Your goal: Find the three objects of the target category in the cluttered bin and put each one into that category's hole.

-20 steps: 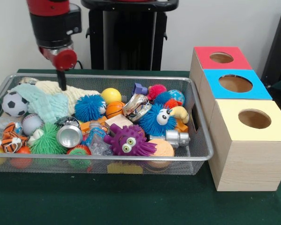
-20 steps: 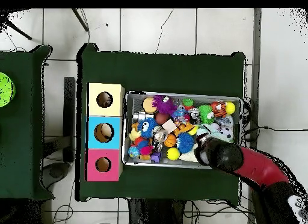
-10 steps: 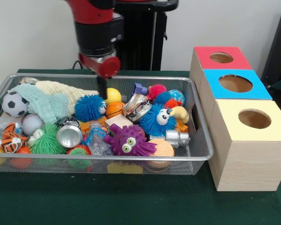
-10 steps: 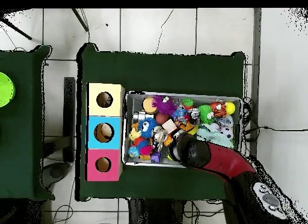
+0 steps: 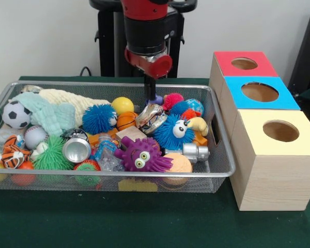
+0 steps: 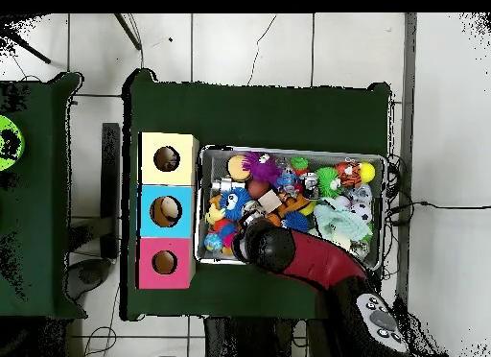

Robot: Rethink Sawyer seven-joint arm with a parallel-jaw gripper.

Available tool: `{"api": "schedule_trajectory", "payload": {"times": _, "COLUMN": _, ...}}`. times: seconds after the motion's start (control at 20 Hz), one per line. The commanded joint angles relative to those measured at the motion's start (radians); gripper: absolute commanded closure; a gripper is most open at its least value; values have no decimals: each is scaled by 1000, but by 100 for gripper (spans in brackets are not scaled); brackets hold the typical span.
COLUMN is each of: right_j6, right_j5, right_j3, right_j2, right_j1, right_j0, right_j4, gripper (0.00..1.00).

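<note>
Could not identify the target category from either view; presumably lay mixed among the balls, spiky toys, cans and cloth in the wire bin (image 5: pixel 108 174). Noted a small purple block (image 5: pixel 155 97) at the bin's far wall, just left of the pink spiky ball (image 5: pixel 172 99) and behind the crushed silver can (image 5: pixel 151 118). Found the gripper (image 5: pixel 151 87) directly over that block, pointed straight down, probably to enter between close neighbours without disturbing them. Could not tell how wide the claw stood. Ranged right of the bin, near to far: yellow box (image 5: pixel 253 121), blue box (image 5: pixel 289 101), red box (image 5: pixel 222 59), each holed on top, presumably kept close for short transfers.
</note>
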Motion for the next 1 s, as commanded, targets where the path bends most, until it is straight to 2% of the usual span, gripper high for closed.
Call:
{"api": "schedule_trajectory", "payload": {"times": 0.05, "right_j6": 251, "right_j5": -65, "right_j3": 55, "right_j2": -49, "right_j1": 14, "right_j0": 5, "right_j4": 121, "gripper": 100}}
{"api": "schedule_trajectory", "payload": {"times": 0.45, "right_j6": 288, "right_j5": -158, "right_j3": 98, "right_j2": -59, "right_j1": 49, "right_j0": 68, "right_j4": 201, "gripper": 100}}
{"api": "schedule_trajectory", "payload": {"times": 0.75, "right_j6": 315, "right_j5": -291, "right_j3": 71, "right_j2": -36, "right_j1": 171, "right_j0": 107, "right_j4": 282, "gripper": 100}}
{"api": "schedule_trajectory", "payload": {"times": 1.0, "right_j6": 337, "right_j5": -273, "right_j3": 78, "right_j2": -67, "right_j1": 165, "right_j0": 171, "right_j4": 390, "gripper": 100}}
